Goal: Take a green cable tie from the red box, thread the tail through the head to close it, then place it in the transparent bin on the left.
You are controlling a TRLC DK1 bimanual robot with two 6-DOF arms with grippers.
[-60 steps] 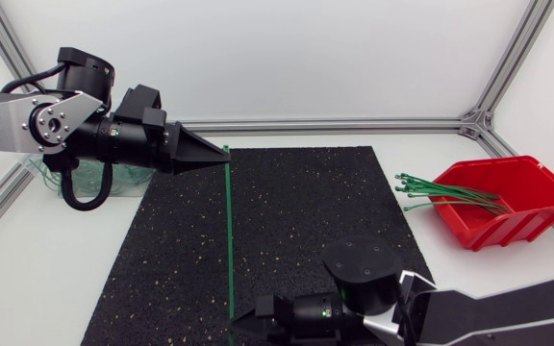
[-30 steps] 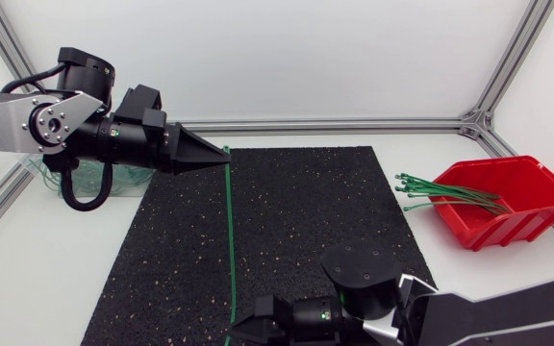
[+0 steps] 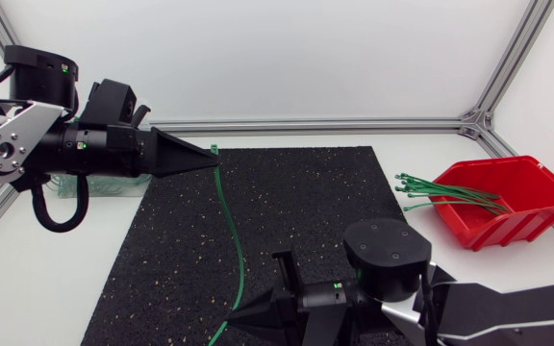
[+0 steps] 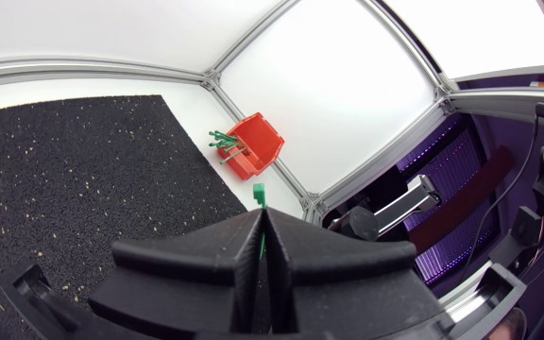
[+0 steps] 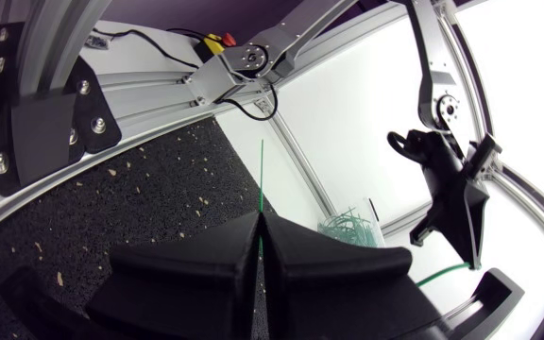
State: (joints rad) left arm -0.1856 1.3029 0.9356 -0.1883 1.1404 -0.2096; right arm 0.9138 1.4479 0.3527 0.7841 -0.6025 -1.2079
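One green cable tie (image 3: 234, 240) bows across the black mat (image 3: 306, 211) between my two grippers. My left gripper (image 3: 214, 157) is shut on its head end, and the head (image 4: 258, 194) pokes out past the fingertips. My right gripper (image 3: 237, 314), low at the mat's front edge, is shut on the tail end, whose thin tip (image 5: 261, 175) sticks out ahead of the fingers. The red box (image 3: 508, 200) at the right holds several green ties (image 3: 445, 192). The transparent bin (image 3: 113, 185) lies mostly hidden behind my left arm.
Aluminium frame rails (image 3: 354, 125) run along the table's back and sides. In the right wrist view, the bin (image 5: 352, 227) with green ties in it shows beyond the mat, with my left arm (image 5: 451, 203) beside it.
The right gripper closed fully on the tie's tail end. The left arm drew back to the left. The tie, straight before, now curves between the two grippers.
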